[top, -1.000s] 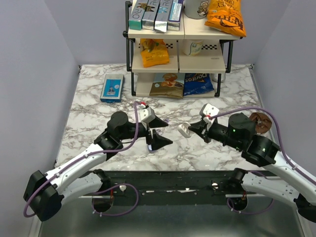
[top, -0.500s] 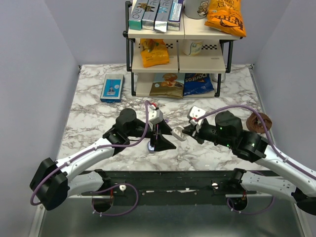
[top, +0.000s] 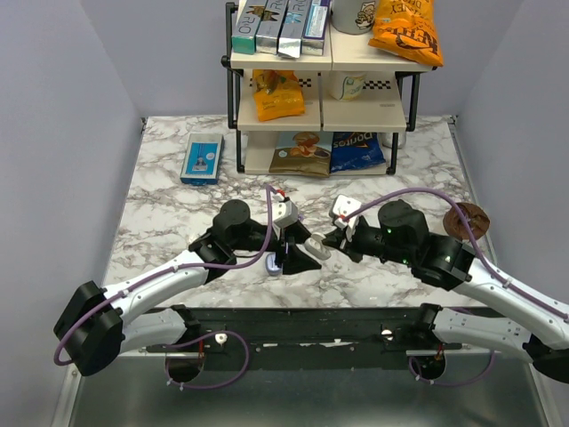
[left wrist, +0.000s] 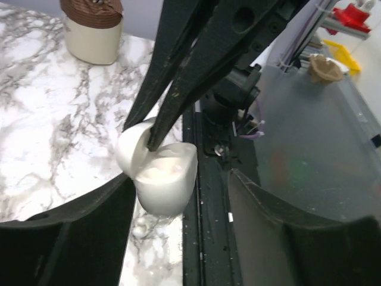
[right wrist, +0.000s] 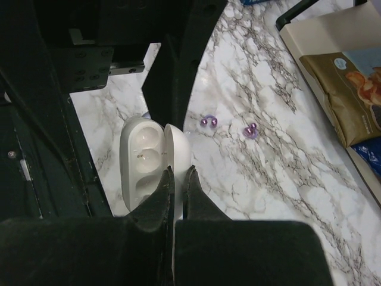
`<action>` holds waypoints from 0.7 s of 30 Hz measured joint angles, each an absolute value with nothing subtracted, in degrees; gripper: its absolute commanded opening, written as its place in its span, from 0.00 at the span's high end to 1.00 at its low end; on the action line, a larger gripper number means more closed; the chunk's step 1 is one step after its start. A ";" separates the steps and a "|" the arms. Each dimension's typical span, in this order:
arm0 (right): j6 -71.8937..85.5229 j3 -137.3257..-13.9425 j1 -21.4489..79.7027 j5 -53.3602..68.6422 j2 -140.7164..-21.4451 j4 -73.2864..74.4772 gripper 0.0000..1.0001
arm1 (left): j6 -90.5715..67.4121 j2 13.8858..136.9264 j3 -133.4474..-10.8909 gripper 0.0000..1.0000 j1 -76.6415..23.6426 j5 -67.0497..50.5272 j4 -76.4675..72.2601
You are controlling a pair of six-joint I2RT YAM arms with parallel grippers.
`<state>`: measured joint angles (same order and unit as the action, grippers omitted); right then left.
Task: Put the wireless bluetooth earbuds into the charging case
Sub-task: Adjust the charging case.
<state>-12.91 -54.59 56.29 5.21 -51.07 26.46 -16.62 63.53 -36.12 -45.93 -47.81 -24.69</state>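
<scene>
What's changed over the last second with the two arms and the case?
The right gripper, pinching the open lid of the charging case, carried it leftward into the left gripper, whose jaws narrowed around it. They show a gap on one side and are not yet gripping. The blue box and shelf rack stayed put.

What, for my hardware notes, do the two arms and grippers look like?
The left arm and right arm have white links, bulky black joints and a purple cable looping alongside. Small green lights glow on the right arm. The left gripper and right gripper each have two black tapered fingers and a pale camera block.
</scene>
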 measured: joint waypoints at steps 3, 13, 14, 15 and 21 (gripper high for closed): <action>-12.93 -54.54 56.31 5.21 -50.72 26.28 0.99 | -15.77 63.53 -36.12 0.15 -46.00 -46.41 -23.46; -12.95 -54.26 57.21 5.23 -48.84 26.20 0.99 | -15.31 63.86 -36.36 0.17 -46.00 -44.56 -21.80; -12.93 -54.26 57.39 5.23 -48.84 26.20 0.99 | -15.51 64.01 -36.42 0.17 -46.00 -44.56 -21.89; -12.93 -54.26 57.45 5.23 -48.84 26.17 0.99 | -15.73 64.20 -36.53 0.17 -46.00 -44.56 -22.15; -12.93 -53.93 57.98 5.23 -48.84 26.15 0.99 | -16.51 64.31 -36.75 0.18 -46.00 -44.56 -23.77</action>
<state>-12.93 -53.93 57.98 5.23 -48.84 26.15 -16.51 64.31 -36.75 -46.00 -44.56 -23.77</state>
